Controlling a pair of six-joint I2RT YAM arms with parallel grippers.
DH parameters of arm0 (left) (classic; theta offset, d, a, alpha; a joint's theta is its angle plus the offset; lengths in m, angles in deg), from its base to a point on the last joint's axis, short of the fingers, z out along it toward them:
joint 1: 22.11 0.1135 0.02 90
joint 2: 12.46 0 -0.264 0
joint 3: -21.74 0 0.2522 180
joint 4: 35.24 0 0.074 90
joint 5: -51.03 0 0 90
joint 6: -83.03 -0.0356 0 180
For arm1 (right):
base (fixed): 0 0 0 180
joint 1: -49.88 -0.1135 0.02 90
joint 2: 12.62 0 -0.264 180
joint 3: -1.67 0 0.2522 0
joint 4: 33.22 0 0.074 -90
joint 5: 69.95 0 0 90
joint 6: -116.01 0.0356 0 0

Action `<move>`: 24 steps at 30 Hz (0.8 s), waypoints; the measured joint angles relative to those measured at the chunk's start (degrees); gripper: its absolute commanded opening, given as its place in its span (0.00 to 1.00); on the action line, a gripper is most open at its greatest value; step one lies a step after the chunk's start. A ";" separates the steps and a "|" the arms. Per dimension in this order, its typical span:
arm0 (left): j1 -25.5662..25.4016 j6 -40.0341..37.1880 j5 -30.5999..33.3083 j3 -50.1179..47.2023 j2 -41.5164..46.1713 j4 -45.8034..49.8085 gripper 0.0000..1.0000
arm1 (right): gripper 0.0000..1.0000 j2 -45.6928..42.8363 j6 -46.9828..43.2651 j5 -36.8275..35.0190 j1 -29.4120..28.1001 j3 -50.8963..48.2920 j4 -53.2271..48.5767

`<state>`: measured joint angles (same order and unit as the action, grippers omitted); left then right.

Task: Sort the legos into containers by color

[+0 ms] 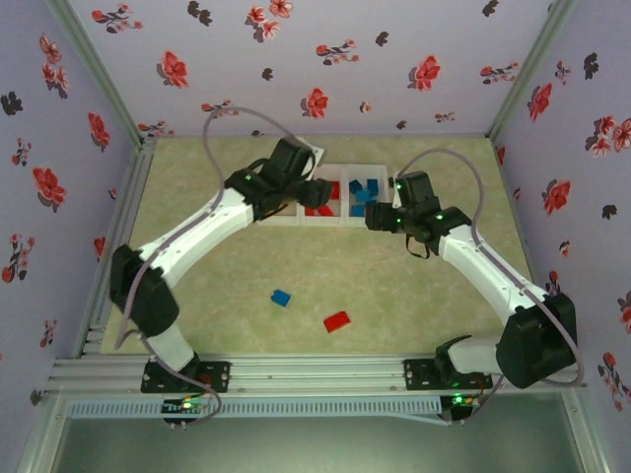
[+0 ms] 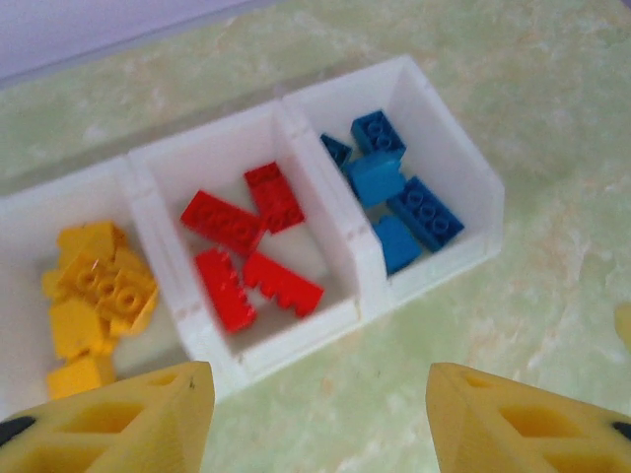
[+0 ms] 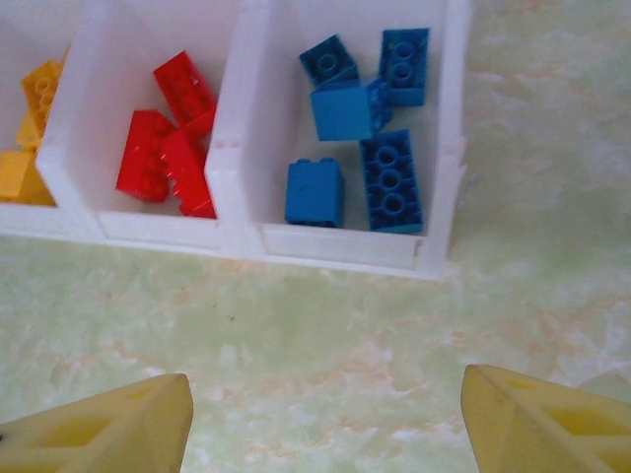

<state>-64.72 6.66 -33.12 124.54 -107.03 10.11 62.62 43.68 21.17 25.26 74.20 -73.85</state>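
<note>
Green marbled tabletop (image 1: 414,286) within floral walls (image 1: 394,59). Nearest the viewer lie a loose blue lego (image 1: 281,298) and red lego (image 1: 337,320), well apart from the containers (image 2: 286,345). Left gripper (image 2: 315,414) and right gripper (image 3: 325,414) hang before that row, fingers spread, empty. Its bins hold yellow bricks (image 2: 94,296), red bricks (image 2: 246,246) and blue bricks (image 2: 394,197) (the blue apparently five).

2 legos (image 1: 282,298) lie on the table (image 1: 414,296), before the containers (image 3: 335,244).

Two white arms (image 1: 202,229), black joints (image 1: 148,296), looping grey cables (image 1: 237,108), small green lights (image 1: 455,398), yellow fingers (image 2: 118,419) with moulded triangular hollows
</note>
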 measured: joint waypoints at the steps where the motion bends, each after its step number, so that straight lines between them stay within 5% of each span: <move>1: 0.04 0.24 0.42 -2.38 2.10 -0.02 0.61 | 0.73 0.33 -0.15 0.00 -0.72 0.00 0.00; 9: 2.99 2.93 4.94 -17.29 17.99 1.18 0.63 | 0.73 1.38 -2.19 0.00 -8.79 0.00 -0.02; 24: 8.41 5.81 7.39 -21.84 28.98 4.44 0.65 | 0.73 10.80 -3.34 0.20 -23.76 0.74 2.51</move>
<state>-56.30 12.47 -25.73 102.70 -78.04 14.55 73.42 40.34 21.37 1.50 74.94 -71.34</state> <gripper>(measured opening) 0.647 0.726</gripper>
